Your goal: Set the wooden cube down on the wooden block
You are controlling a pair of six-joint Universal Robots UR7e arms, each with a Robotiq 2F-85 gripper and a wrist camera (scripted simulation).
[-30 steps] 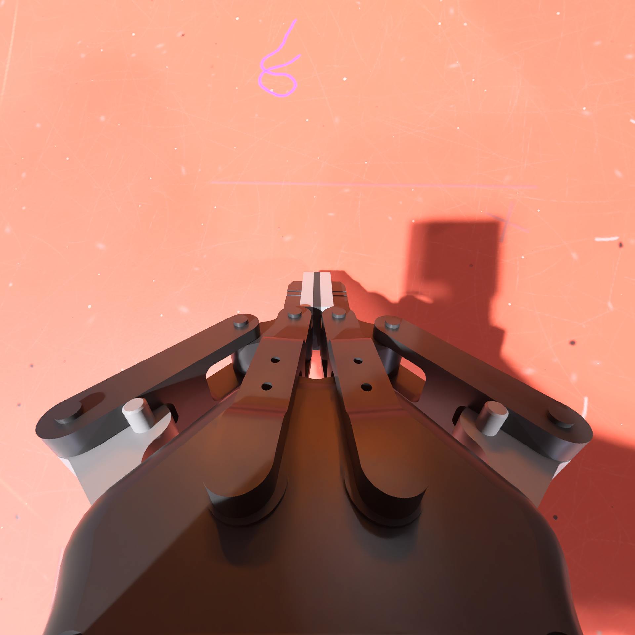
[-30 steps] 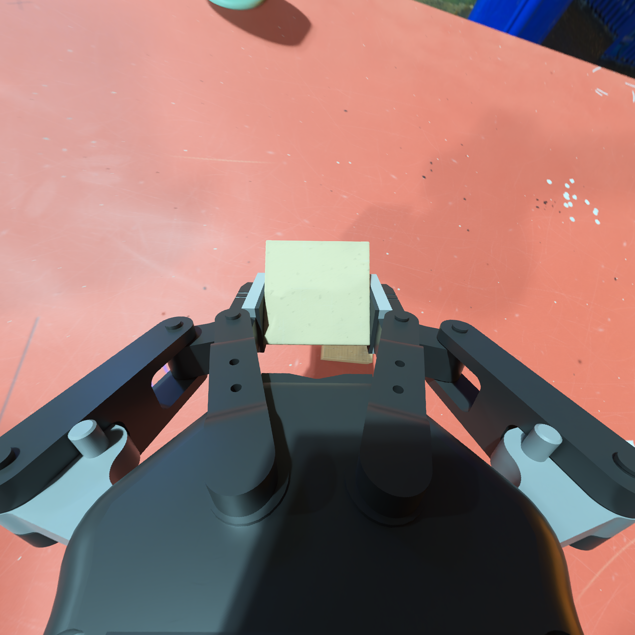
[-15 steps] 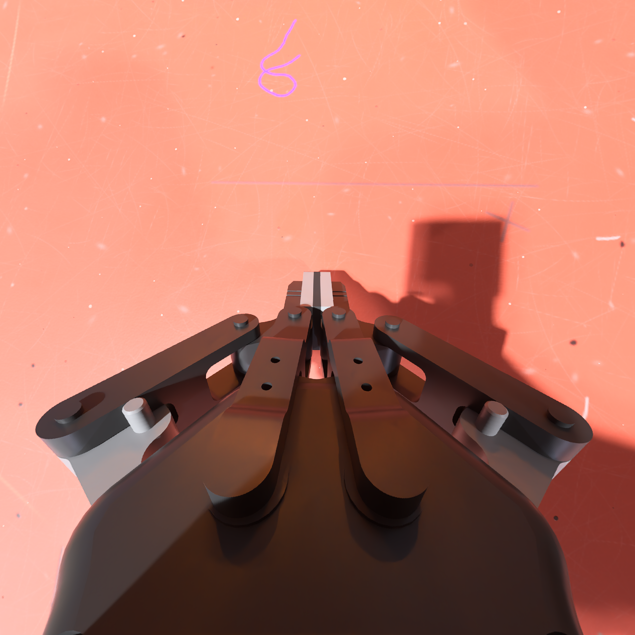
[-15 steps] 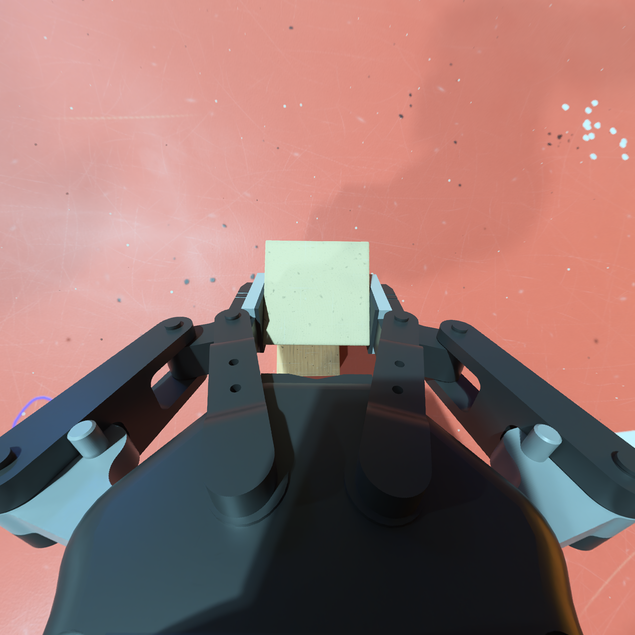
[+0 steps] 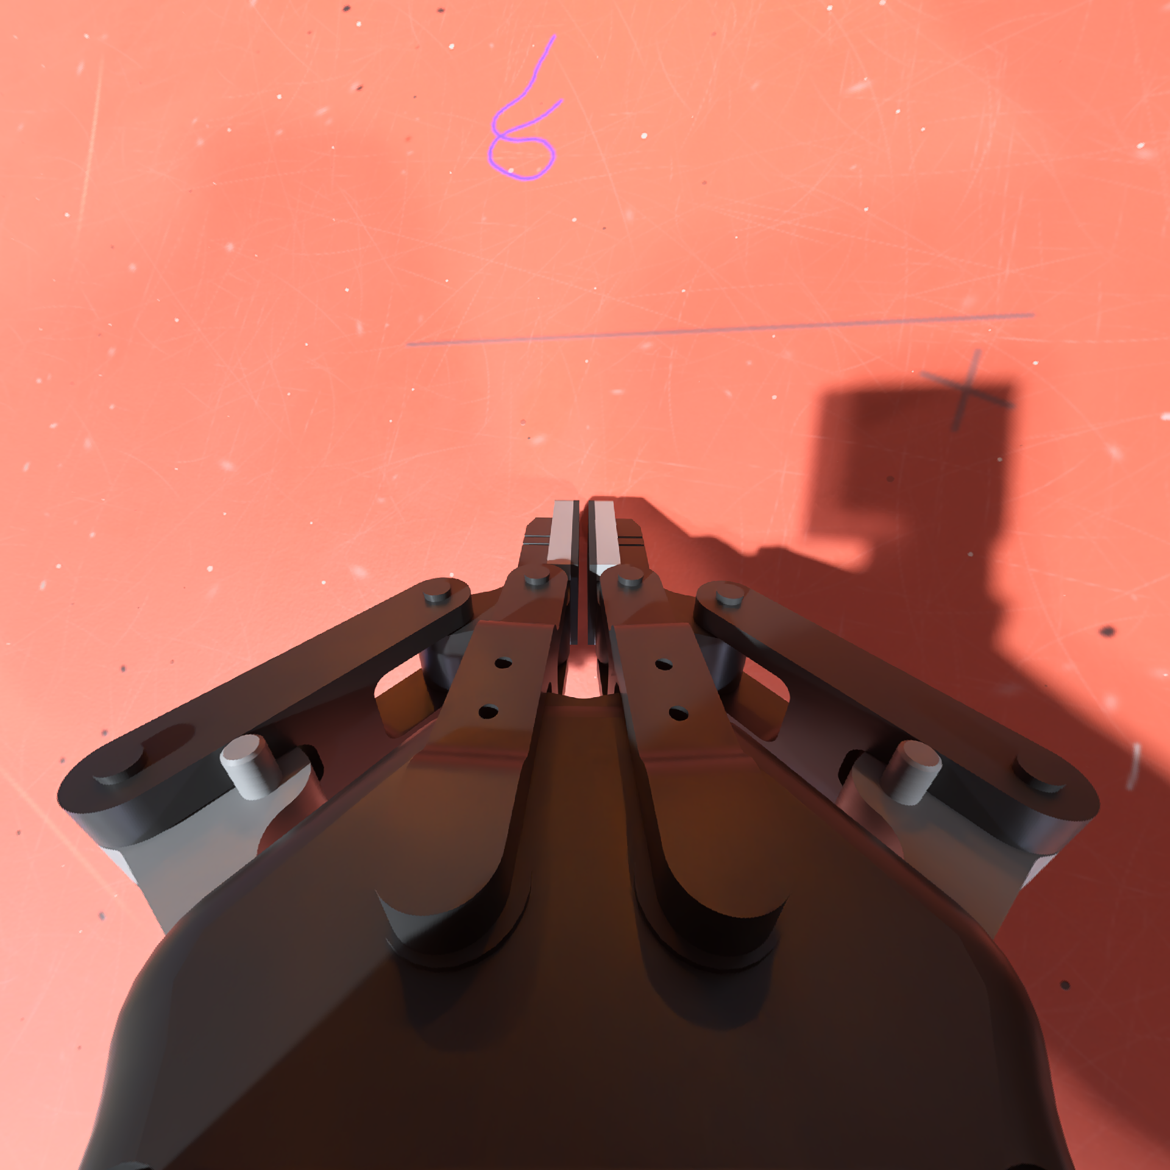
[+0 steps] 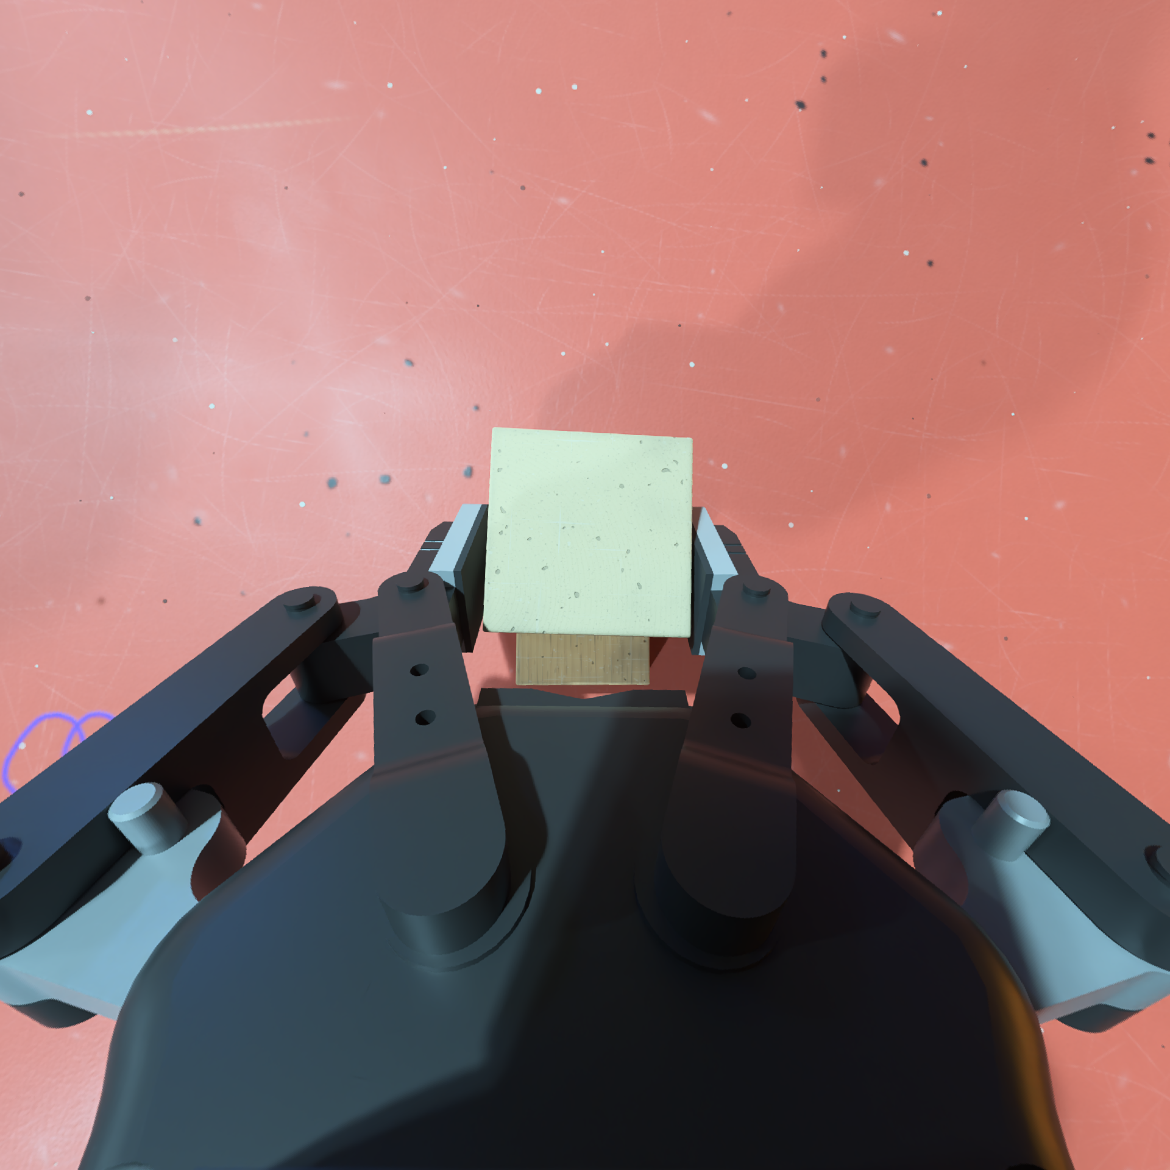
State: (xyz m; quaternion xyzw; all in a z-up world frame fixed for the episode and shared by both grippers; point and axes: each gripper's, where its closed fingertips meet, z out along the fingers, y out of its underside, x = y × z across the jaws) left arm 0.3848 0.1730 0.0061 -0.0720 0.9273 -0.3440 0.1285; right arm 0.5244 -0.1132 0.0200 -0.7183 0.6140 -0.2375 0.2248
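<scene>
While the right gripper (image 6: 589, 563) clasped the wooden cube (image 6: 589, 535) at frame centre, the wooden block (image 6: 582, 660) lay directly beneath it.

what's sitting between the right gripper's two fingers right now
The pale wooden cube fills the gap between the right gripper fingers, in the right wrist view. The tan wooden block shows just below it; the fingers look slightly eased off the cube's sides.
</scene>
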